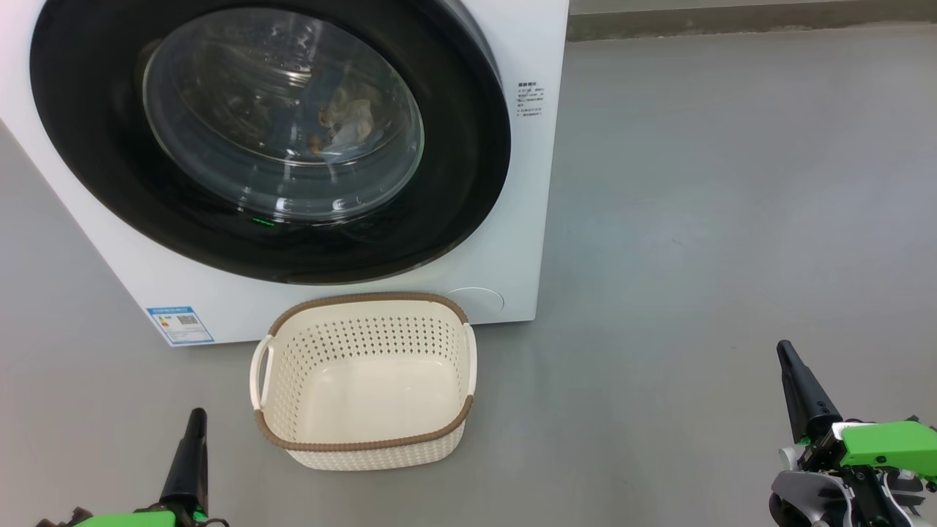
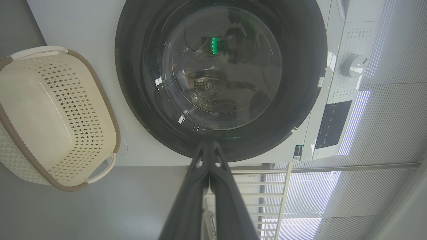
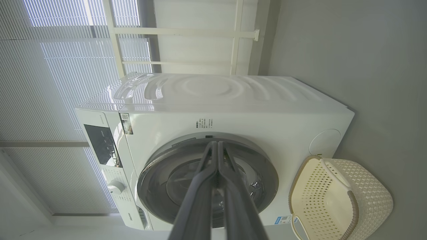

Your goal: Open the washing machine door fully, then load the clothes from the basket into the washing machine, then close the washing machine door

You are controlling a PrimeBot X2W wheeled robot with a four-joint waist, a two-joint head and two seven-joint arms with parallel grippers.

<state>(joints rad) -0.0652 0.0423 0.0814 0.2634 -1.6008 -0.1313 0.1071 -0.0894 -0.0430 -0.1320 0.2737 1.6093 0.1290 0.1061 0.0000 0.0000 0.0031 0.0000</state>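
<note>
The washing machine (image 1: 527, 219) stands with its round black door (image 1: 95, 146) closed flat against the front. Through the glass window (image 1: 285, 117) a bundle of pale clothes (image 1: 351, 121) lies in the drum. The cream basket (image 1: 366, 380) with a brown rim sits on the floor in front of the machine, with nothing inside. My left gripper (image 1: 196, 419) hangs at the lower left, fingers together and holding nothing. Off to the lower right, my right gripper (image 1: 785, 350) is likewise shut and well clear of the basket. The door (image 2: 220, 80) and basket (image 2: 50, 116) show in the left wrist view, the machine (image 3: 233, 113) in the right.
Grey floor (image 1: 732, 219) spreads wide to the right of the machine. The control panel with a knob (image 2: 353, 65) is on the machine's upper front. Window blinds (image 3: 50, 66) and a white rail stand behind it.
</note>
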